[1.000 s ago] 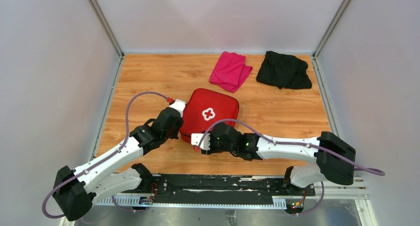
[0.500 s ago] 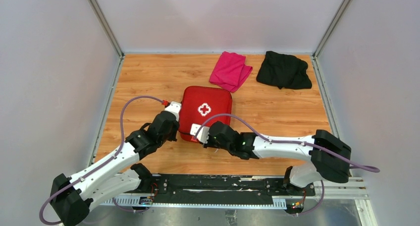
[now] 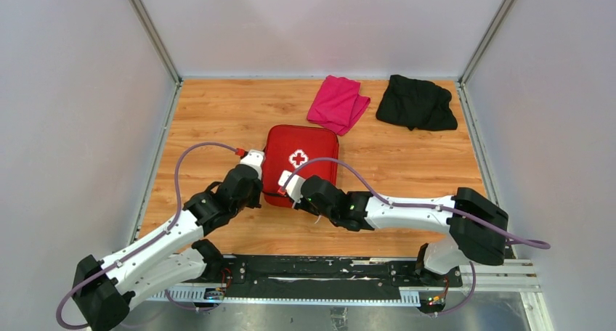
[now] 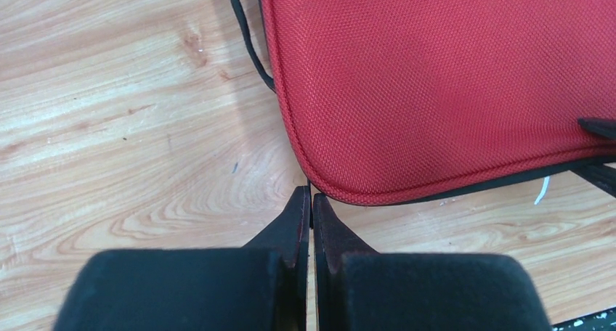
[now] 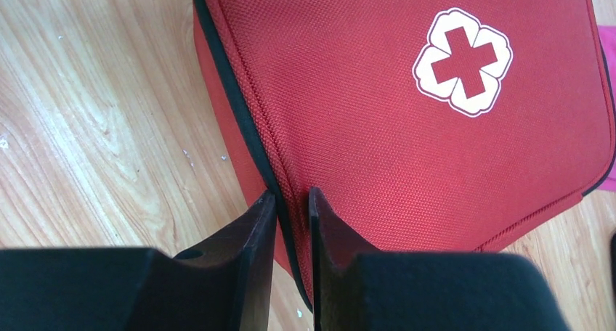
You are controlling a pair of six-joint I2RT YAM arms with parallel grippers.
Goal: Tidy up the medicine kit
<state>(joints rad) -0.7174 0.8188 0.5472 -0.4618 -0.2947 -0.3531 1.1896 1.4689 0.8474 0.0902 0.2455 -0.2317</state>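
Observation:
The medicine kit (image 3: 304,151), a red zip case with a white cross, lies flat and closed on the wooden table. My left gripper (image 3: 261,197) is shut, its tips (image 4: 311,197) touching the kit's near left corner (image 4: 341,189). A thin dark sliver shows between those tips; I cannot tell what it is. My right gripper (image 3: 289,196) is at the near edge, its jaws (image 5: 292,197) closed on the lid's black-piped rim (image 5: 287,200), with red fabric and piping pinched between the fingers. A black handle strap (image 4: 247,41) hangs off the kit's side.
A folded pink cloth (image 3: 338,104) and a crumpled black cloth (image 3: 416,102) lie at the back of the table. Grey walls stand on the left, right and far sides. The arms' base rail (image 3: 327,269) runs along the near edge.
The kit turned and shifted a little left. The right jaws narrowed onto the lid's rim. The left gripper stayed shut at the corner.

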